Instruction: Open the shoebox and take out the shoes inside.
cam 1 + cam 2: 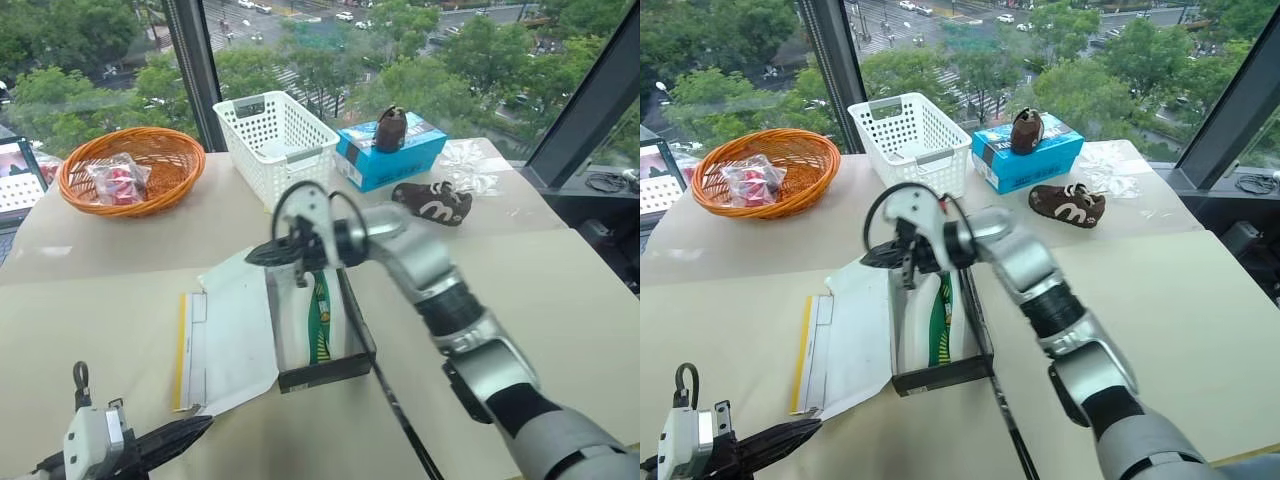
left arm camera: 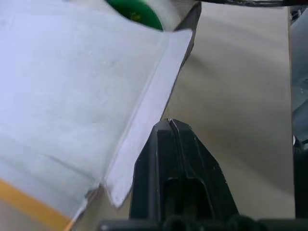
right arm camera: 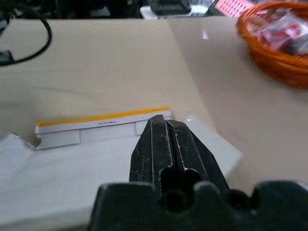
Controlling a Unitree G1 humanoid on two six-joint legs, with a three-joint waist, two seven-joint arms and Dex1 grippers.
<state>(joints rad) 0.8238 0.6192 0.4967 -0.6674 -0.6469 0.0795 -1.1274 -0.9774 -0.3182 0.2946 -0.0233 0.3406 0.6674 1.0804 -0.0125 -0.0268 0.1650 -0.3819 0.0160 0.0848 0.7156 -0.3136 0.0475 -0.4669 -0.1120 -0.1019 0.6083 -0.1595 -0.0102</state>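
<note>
Cardboard lies open near the middle of the beige surface [image 1: 120, 260]: the shoebox [image 1: 325, 372] has its black-walled tray uncovered, and its lid [image 1: 230, 335], white inside with a yellow rim, is folded flat toward the robot's left. Inside the tray, the shoes [image 1: 320, 320] show as a green strip with a yellow stripe beside the white lining. Their long axis seems to run along the tray, from the near edge of the surface toward the far edge.

The right claw [image 1: 262, 255] hangs over the far end of the tray, pointing to the robot's left, its fingers pressed together on nothing. The shoes lie just below it and a little toward the near edge. The left claw [image 1: 185, 436] is low at the near left corner of the surface, also closed and empty, beside the lid's near corner.

I judge the right arm is much nearer to the shoes. It would have to open, turn downward and reach into the tray.
</note>
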